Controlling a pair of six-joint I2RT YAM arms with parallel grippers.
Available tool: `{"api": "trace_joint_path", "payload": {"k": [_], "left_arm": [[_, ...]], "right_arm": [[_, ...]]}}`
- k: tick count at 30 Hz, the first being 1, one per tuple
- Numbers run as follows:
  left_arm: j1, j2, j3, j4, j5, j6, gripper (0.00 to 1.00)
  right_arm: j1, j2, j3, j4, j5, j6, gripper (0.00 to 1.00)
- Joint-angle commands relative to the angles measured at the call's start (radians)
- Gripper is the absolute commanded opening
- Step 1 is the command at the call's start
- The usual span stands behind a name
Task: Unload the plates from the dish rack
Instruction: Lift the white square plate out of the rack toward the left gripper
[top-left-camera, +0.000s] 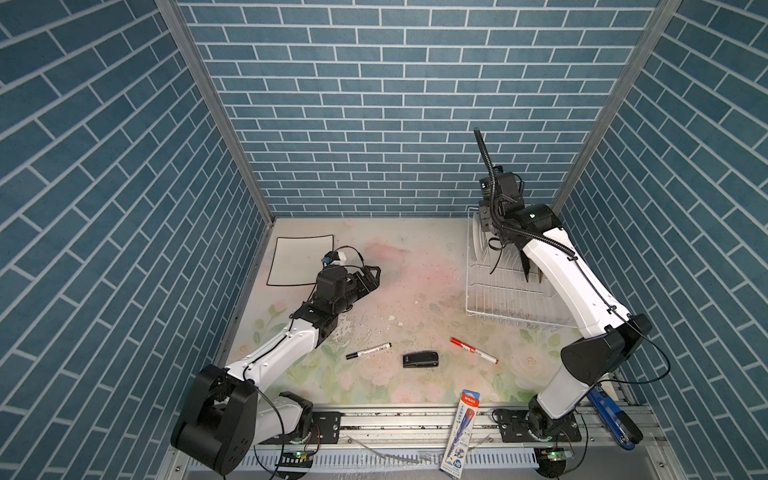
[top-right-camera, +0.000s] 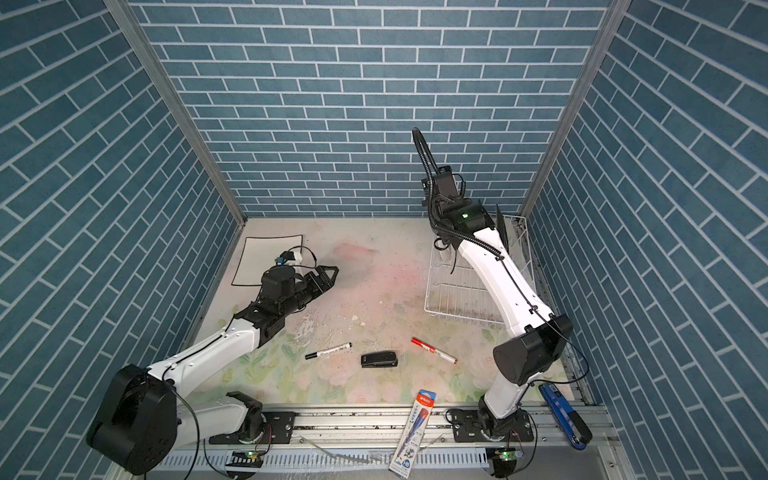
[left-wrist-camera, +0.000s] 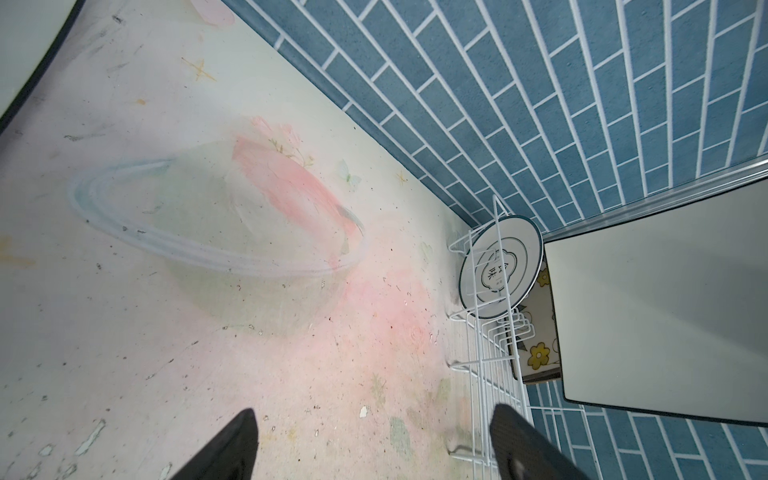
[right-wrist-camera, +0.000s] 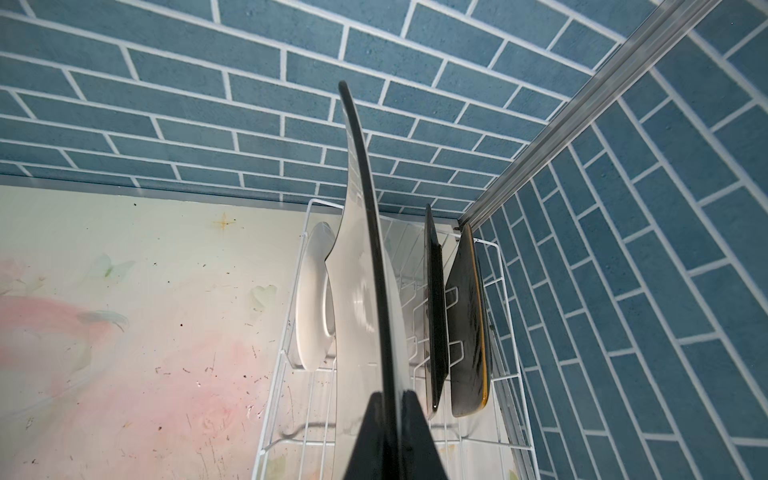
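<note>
At the far left of the bench (top-left-camera: 415, 291) one square white plate (top-left-camera: 299, 259) with a thin black rim lies flat, already out of the rack. Just to its right the left claw (top-left-camera: 374, 277) hovers over the bare bench with its fingers wide apart, holding nothing.

Far right, against the corner, stands the dish rack (top-left-camera: 498, 307). The right wrist view shows four plates there, all on edge. From the left they are:

- One small round white plate (right-wrist-camera: 313, 303) in the leftmost slot.
- One large square white plate (right-wrist-camera: 361, 291) with a black rim, which the right claw (right-wrist-camera: 392, 399) has clamped by its upper edge.
- Two dark square plates (right-wrist-camera: 434, 311) in the slots nearest the right wall, the outer one (right-wrist-camera: 467, 324) leaning and edged in yellow-brown.

The left wrist view shows a flower-patterned face (left-wrist-camera: 540, 332) behind the round plate. I cannot tell which of the dark ones it belongs to. That makes five plates in all: one on the bench, one held and three in slots.

These look like glazed ceramic, so they are probably stiff, fairly heavy, slick and liable to chip against the wires. The rim is the only place to take hold. A pinch near the middle of the top edge should stop the plate swinging, and it should come straight up until it clears the tines.
</note>
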Motion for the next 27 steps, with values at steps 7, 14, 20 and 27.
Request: {"api": "trace_joint_path", "payload": {"k": [7,14,20,27], "left_arm": [[-0.007,-0.008,0.025,-0.025,-0.018,0.023,0.89],[-0.006,-0.002,0.029,-0.023,-0.018,0.024,0.89],[-0.006,0.006,0.042,-0.025,-0.014,0.023,0.89],[-0.006,0.009,0.043,-0.017,-0.012,0.016,0.89]], "right_arm": [[-0.009,-0.065,0.087,0.041,0.033,0.03,0.0],[-0.009,-0.056,0.117,0.023,0.023,0.032,0.0],[-0.01,-0.054,0.139,-0.001,0.026,0.04,0.0],[0.002,-0.076,0.146,-0.005,0.015,0.05,0.0]]}}
